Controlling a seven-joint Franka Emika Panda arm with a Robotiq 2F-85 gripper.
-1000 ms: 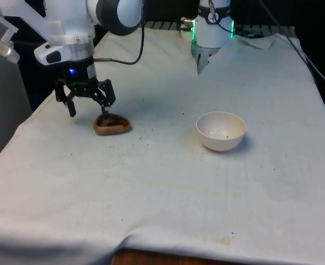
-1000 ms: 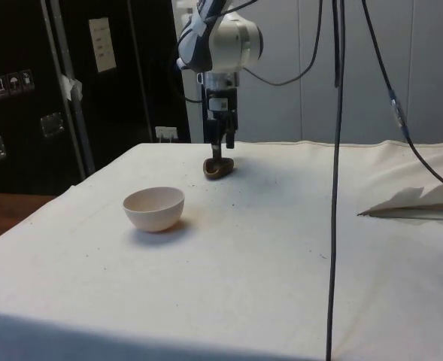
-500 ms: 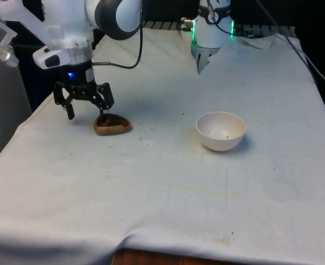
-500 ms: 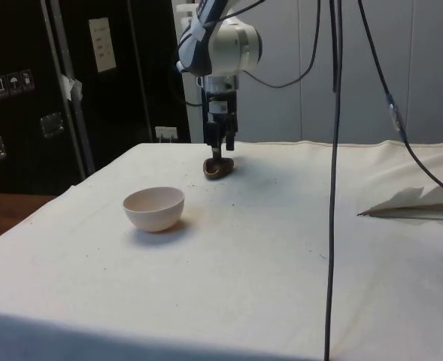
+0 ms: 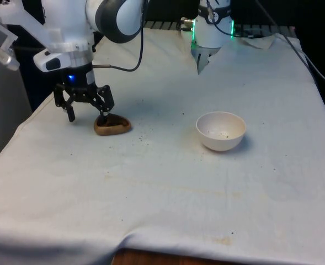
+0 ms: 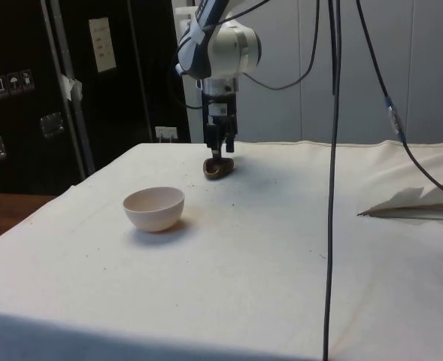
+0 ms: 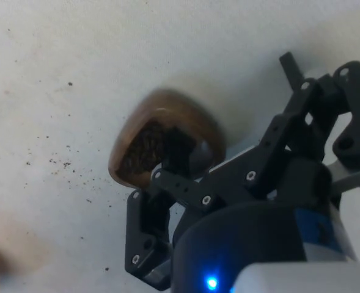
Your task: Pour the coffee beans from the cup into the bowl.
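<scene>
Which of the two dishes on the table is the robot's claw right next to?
The small brown wooden cup, which has one of the fingers at its rim. The white bowl sits apart, towards the front view's right.

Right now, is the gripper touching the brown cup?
Cannot tell. In the front view the gripper is open, one finger at the cup's rim; no view plainly shows contact or a gap.

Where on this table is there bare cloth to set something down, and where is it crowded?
Bare cloth runs between the brown cup and the white bowl, and across the near half of the table. It is crowded at the cup, where the gripper hangs with open jaws, and specks dot the cloth beside it.
</scene>
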